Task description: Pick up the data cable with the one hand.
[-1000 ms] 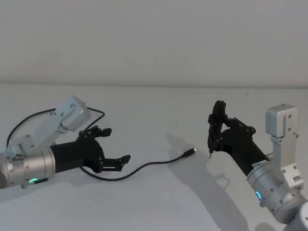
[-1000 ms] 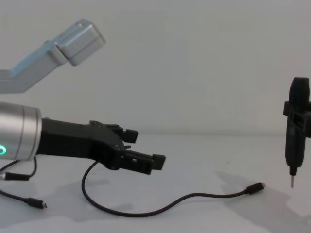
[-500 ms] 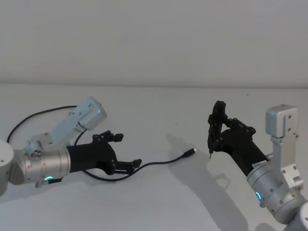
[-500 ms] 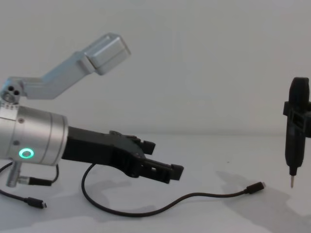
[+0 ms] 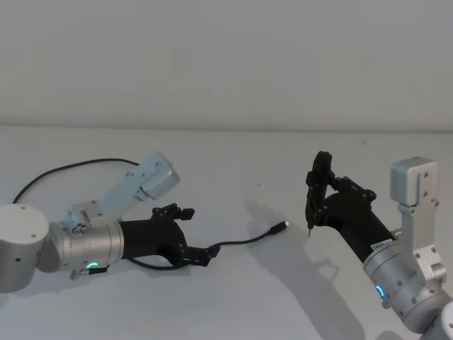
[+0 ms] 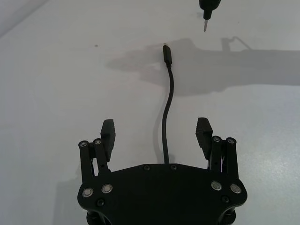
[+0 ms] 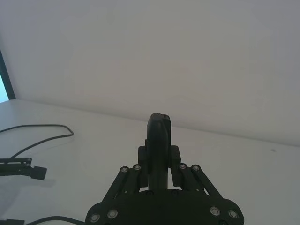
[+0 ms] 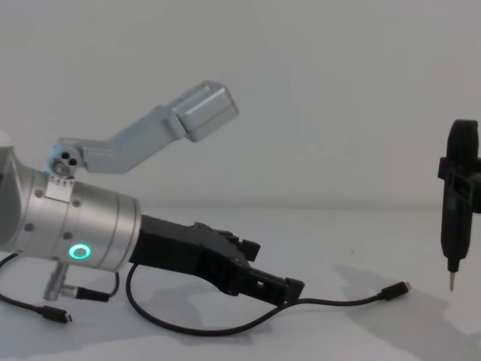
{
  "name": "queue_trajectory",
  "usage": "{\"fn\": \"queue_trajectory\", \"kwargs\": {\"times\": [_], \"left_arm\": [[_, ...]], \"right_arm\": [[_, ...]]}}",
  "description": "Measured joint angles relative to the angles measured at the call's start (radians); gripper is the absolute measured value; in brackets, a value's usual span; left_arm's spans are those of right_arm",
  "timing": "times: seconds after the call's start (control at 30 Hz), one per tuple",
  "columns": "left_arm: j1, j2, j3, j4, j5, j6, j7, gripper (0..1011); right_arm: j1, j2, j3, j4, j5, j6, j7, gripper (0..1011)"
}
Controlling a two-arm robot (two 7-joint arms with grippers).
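Now, from the head: left gripper (image 5: 197, 234) low over the white table (image 5: 233, 304), spread wide open, right at the data cable (image 5: 248, 239). Cable stretched away toward the robot's right, plug end far out. Right gripper (image 5: 320, 202) farther off, clamped on a thin black tool (image 5: 313, 185).

From the left wrist: cable straight down the gap between both fingers (image 6: 108, 133), maybe touching neither.

From the chest: gripper tip right at the cable, flat on the table. Plain wall (image 5: 226, 64) behind, lots of room.

Bright, even light — soft shadows (image 5: 279, 241).
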State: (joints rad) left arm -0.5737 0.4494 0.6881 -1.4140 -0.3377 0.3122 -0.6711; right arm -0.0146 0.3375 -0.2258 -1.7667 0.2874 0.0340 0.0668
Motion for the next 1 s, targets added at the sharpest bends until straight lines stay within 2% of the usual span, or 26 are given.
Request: {"fn": "queue_trajectory", "kwargs": {"times": [0.5, 1.0], "left_arm": [[-0.032, -0.039, 0.035, 0.064, 0.011, 0.018, 0.008, 1001], [-0.042, -0.054, 0.05, 0.086, 0.02, 0.032, 0.015, 1000]], "right_arm": [[0.0, 0.0, 0.0, 0.0, 0.0, 0.0, 0.0, 274], [0.0, 0.0, 0.0, 0.0, 0.0, 0.0, 0.0, 275]]}}
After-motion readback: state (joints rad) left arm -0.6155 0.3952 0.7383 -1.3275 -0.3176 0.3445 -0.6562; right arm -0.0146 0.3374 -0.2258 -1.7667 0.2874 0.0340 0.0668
